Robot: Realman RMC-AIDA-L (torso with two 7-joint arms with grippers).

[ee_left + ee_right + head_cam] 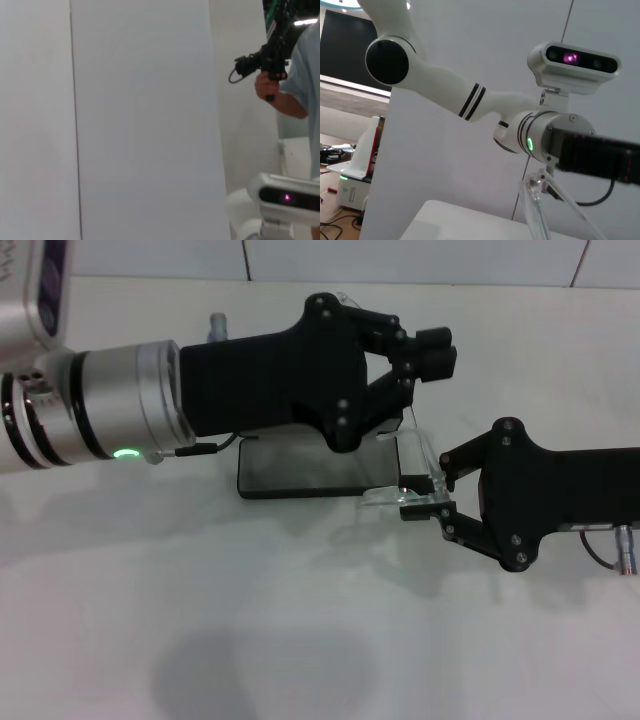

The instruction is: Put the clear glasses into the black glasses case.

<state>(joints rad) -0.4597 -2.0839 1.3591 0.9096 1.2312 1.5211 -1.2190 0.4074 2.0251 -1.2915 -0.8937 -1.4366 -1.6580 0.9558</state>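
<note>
Left end effector (432,352), a matte black linkage hand on a silver wrist, reaches across above the flat rectangular matte-black glasses case (300,472), its fingertips drawn close together at the far side and holding a temple arm of the clear glasses. That case lies on the plain white counter (300,640), partly hidden under the arm, so whether its lid is up cannot be told. In the air above the case's right end are the fully transparent plastic wraparound glasses (415,472), lens upright and one clear temple arm reaching over the case edge. Right end effector (438,495) is clamped on the lower corner of the frame, well above the counter.

My judgement: the glasses are light, springy and slick, easily scratched and liable to twist in a pinch, so the stiffer frame corner or temple hinge is the better hold, not the lens face. The case looks rigid, smooth and light enough to slide if nudged
</note>
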